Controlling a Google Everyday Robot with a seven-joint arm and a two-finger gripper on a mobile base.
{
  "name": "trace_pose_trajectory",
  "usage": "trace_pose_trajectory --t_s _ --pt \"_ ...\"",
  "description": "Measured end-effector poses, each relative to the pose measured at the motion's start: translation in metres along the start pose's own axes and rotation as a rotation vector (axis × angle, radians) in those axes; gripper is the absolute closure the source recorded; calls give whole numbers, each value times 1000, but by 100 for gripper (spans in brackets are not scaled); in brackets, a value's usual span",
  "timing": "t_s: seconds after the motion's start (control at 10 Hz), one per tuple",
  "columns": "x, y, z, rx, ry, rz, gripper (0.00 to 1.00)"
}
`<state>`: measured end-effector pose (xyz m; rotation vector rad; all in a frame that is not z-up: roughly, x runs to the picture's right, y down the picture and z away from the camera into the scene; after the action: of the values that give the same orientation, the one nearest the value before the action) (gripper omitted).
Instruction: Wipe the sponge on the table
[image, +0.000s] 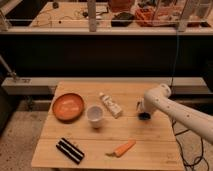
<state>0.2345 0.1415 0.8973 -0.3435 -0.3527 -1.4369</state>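
Here, a square wooden table (150, 145) is seen from the front and slightly above, with a dark cluttered workbench (100, 17) behind it. A white robot arm (180, 111) reaches in over the right edge. Its gripper (143, 113) is lowered to the planks, near the right edge and about halfway between back and front.

A small dark shape right at the arm's tip is probably the sponge (144, 117), though it cannot be separated clearly from the gripper itself. How far open the gripper is, and whether anything is held in it, cannot be told.

An orange bowl (68, 106) is set near the left edge. A white cup (95, 114) stands at the middle of the table. A pale tube (110, 105) lies just beside the cup, toward the back edge and left of the gripper. A black striped block (70, 150) lies by the front left corner, and a carrot (123, 148) lies near the front edge.

The scene is judged to fit one stage: the sponge already held and being rubbed on the planks. Steady downward contact is called for. The bare wood toward the front right corner offers room, while the tube and carrot must be steered clear of.
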Motion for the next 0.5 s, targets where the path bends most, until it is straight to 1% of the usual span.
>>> trace_pose_trajectory --t_s 0.2,0.3,0.5 --pt "-12 -20 -1 11 -12 -62 100" --pt "-22 -23 -3 12 -19 -86 100" --pt "-48 -20 -10 1 -34 -112 100"
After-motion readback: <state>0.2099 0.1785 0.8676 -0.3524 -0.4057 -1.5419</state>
